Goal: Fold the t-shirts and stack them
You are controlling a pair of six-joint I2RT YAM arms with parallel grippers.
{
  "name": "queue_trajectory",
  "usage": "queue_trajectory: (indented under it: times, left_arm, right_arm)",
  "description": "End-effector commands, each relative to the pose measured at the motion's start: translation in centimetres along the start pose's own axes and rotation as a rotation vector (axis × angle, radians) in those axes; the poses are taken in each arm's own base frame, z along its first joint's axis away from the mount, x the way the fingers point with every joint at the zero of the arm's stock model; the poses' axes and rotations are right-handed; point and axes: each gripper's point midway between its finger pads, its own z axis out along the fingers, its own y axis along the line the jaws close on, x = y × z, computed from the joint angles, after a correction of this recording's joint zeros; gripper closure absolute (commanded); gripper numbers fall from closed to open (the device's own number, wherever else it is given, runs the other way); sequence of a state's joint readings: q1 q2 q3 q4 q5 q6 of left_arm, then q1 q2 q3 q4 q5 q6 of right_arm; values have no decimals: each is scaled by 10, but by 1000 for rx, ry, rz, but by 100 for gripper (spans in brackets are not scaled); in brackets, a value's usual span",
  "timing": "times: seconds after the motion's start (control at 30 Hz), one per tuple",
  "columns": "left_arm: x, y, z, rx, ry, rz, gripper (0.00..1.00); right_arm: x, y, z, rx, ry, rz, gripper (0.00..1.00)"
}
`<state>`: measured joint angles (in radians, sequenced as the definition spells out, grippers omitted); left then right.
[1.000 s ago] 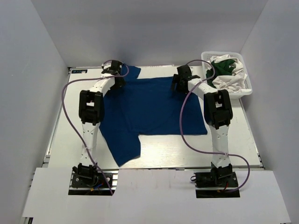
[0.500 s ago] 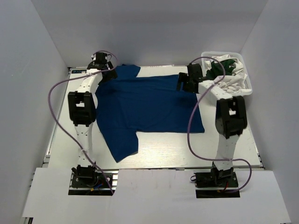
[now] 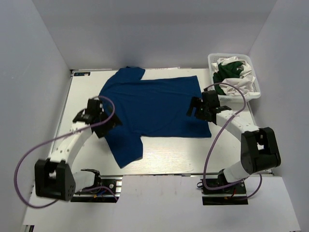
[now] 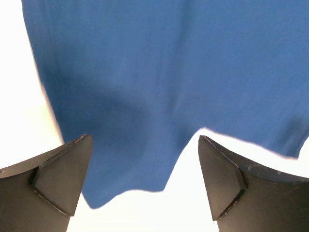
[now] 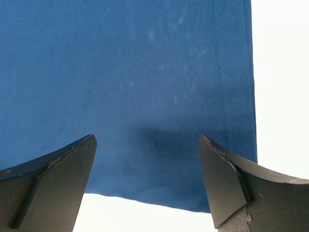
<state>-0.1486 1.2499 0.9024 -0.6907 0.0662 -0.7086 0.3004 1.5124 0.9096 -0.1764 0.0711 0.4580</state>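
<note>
Seen from above: white table (image 3: 164, 155), most of its middle covered by one royal blue t-shirt (image 3: 154, 108). Lies spread flat and unfolded, one sleeve pointing to the far left corner, the other trailing off toward the near edge, hem toward the right side.

At the far right corner, standing just off the shirt: white mesh basket (image 3: 211, 63). Holds a dark green t-shirt (image 3: 231, 67) bunched on top of crumpled white t-shirts (image 3: 241, 88), all heaped loosely and none folded.

Left gripper (image 3: 110, 123) hovering at the shirt's left edge, close to the near sleeve. Fingers spread wide and holding nothing; in the wrist view (image 4: 144, 140), blue cloth (image 4: 169, 72) and a notch of bare table framed between them.

Right gripper (image 3: 194, 107) poised over the shirt's near right corner. Also gaping wide and empty; from its own camera (image 5: 147, 137), stitched hem of the blue fabric (image 5: 125, 72) in plain sight, its corner hidden behind the right-hand finger.

Purple cables (image 3: 29, 164) looping loosely off both arms.
</note>
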Motion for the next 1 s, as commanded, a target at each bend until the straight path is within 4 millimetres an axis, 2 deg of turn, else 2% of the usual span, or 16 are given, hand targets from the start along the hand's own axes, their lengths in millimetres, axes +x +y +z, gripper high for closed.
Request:
queue_trajectory:
  times: [0.0, 0.1, 0.17, 0.2, 0.27, 0.4, 0.53, 0.63, 0.67, 0.7, 0.77, 0.97]
  left_arm:
    - [62, 6, -22, 116, 142, -23, 0]
    - [120, 36, -23, 95, 299, -14, 0]
    - [154, 61, -17, 41, 386, -38, 0]
    - [164, 66, -16, 37, 417, -45, 0]
    - [172, 68, -15, 42, 434, -44, 0]
    - [174, 70, -14, 21, 434, -33, 0]
    - [176, 73, -4, -16, 444, -20, 12]
    - [182, 74, 3, -40, 478, -8, 35]
    - [184, 74, 4, -42, 484, 0, 55]
    - [185, 75, 5, -50, 492, -1, 67]
    - [185, 76, 4, -65, 498, 9, 100]
    - [172, 63, -1, -43, 453, 39, 100]
  right_arm:
    - [-19, 10, -22, -57, -83, 41, 10]
    - [-19, 8, -33, -52, -102, 48, 10]
    - [-17, 6, -36, -51, -110, 55, 10]
    - [-16, 5, -37, -51, -112, 56, 10]
    - [-17, 4, -40, -50, -123, 52, 10]
    - [-14, 1, -40, -42, -120, 59, 10]
    - [-8, -8, -38, -10, -121, 88, 10]
    - [0, -19, -39, 29, -117, 110, 10]
    - [2, -24, -40, 55, -116, 122, 10]
    - [2, -28, -42, 70, -123, 139, 10]
    - [8, -37, -45, 108, -120, 151, 10]
    - [33, -56, -48, 171, -68, 172, 10]
